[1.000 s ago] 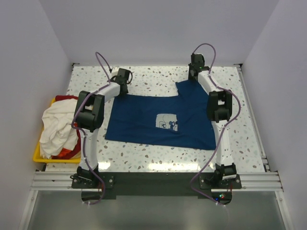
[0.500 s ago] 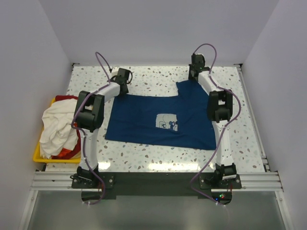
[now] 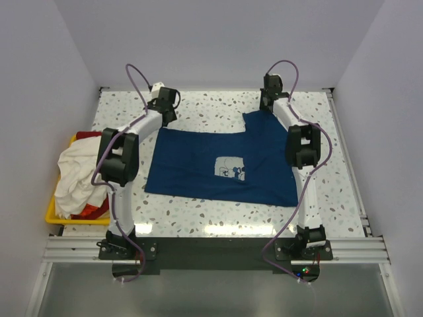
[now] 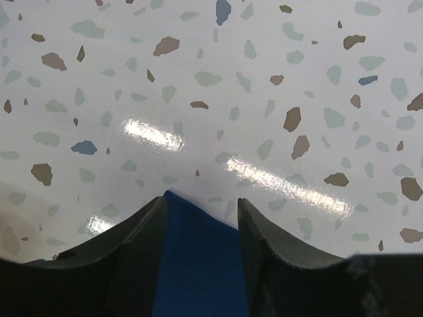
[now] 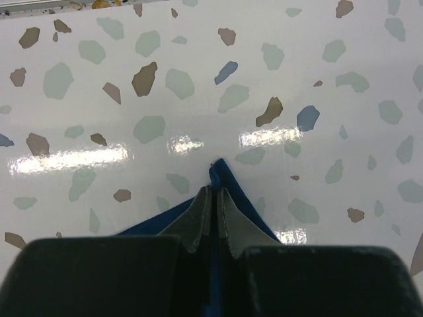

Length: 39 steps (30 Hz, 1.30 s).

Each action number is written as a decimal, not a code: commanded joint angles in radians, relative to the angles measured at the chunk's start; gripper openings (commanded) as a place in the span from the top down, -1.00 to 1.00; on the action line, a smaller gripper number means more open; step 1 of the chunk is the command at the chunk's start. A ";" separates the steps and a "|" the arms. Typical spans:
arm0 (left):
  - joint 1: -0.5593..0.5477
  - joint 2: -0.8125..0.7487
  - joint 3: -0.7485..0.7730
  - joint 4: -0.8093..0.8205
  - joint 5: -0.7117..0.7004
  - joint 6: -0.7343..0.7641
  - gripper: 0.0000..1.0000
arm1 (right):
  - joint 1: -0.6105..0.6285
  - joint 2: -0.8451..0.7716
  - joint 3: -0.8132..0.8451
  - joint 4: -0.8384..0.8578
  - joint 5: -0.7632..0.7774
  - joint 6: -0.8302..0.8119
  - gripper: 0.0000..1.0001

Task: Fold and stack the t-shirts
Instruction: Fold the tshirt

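The navy blue t-shirt with a white square print lies spread flat in the middle of the table. My left gripper is at its far left corner. In the left wrist view the gripper is open, and the tip of the blue cloth shows between the jaws without being pinched. My right gripper is at the far right corner. In the right wrist view it is shut on the shirt's corner, which pokes out past the fingertips just above the table.
A yellow bin sits at the table's left edge. It holds a heaped cream-white shirt with red cloth under it. The speckled tabletop runs to the back wall. A metal rail borders the right side.
My left gripper has lifted a little, away from the shirt's edge. The shirt and my right arm have not moved.
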 commanded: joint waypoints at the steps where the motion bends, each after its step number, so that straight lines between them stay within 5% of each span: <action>1: 0.006 0.013 0.049 -0.012 -0.005 -0.011 -0.02 | 0.001 -0.064 -0.014 -0.004 -0.008 0.003 1.00; 25: 0.006 0.124 0.074 -0.069 -0.015 -0.046 0.27 | 0.000 -0.087 -0.028 -0.006 -0.011 -0.001 1.00; 39: 0.006 0.104 0.092 -0.075 -0.034 -0.014 0.92 | -0.005 -0.146 -0.040 -0.006 -0.017 0.016 1.00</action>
